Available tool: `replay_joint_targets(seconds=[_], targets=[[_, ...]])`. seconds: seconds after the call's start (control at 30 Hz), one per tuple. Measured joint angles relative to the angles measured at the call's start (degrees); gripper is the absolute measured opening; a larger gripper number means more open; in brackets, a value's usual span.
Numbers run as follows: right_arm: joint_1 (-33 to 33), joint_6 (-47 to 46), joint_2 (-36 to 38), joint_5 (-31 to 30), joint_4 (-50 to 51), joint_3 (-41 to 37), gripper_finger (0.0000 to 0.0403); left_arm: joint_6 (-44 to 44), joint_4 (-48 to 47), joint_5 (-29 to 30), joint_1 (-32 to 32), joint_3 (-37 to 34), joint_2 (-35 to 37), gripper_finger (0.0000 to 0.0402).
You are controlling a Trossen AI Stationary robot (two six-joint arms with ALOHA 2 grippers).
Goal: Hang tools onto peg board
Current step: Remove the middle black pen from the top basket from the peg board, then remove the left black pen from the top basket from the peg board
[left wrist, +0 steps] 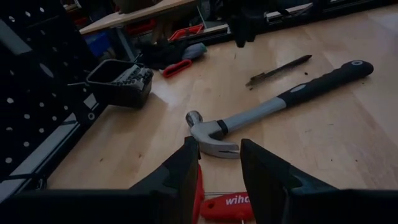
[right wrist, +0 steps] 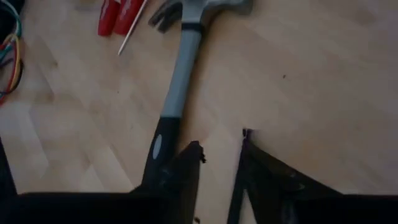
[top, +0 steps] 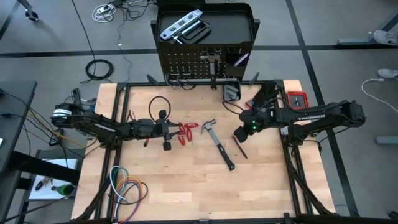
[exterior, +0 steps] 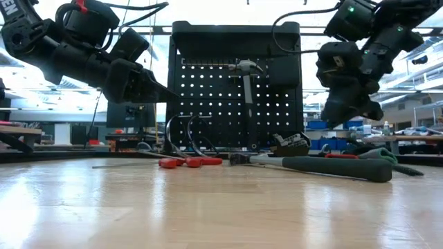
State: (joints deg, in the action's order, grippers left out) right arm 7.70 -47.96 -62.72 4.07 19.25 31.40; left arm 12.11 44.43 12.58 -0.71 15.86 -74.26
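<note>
Pale wooden surface fills the black frame, with the perforated black metal peg board upright at its twelve o'clock edge, one hammer already hanging there head-up. On the wood near centre lies a steel claw hammer, long axis running from its head at ten o'clock to its black rubber grip at four o'clock. Red-handled drivers lie just at its nine o'clock. The left gripper hovers over the drivers, fingers spread, pinching nothing. The right gripper hangs at the hammer's three o'clock, fingers apart and empty, beside a thin dark screwdriver.
</note>
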Motion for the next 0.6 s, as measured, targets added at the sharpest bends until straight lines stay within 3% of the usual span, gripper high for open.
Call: replay_joint_targets(seconds=[0.17,0.27,0.6], targets=[[0.00,0.66,0.00,-2.54,1.46,2.09,0.0182,1.13,-0.01,0.00,0.00,0.00,0.00,0.0122],[0.02,3.57,0.00,-7.31,2.31,4.51,0.0197,1.17,-0.02,0.00,-0.01,0.00,0.00,0.0122],[0.51,26.76,0.95,-37.86,9.46,18.39,0.0194,0.87,-0.72,0.00,0.04,0.00,0.00,0.0122]])
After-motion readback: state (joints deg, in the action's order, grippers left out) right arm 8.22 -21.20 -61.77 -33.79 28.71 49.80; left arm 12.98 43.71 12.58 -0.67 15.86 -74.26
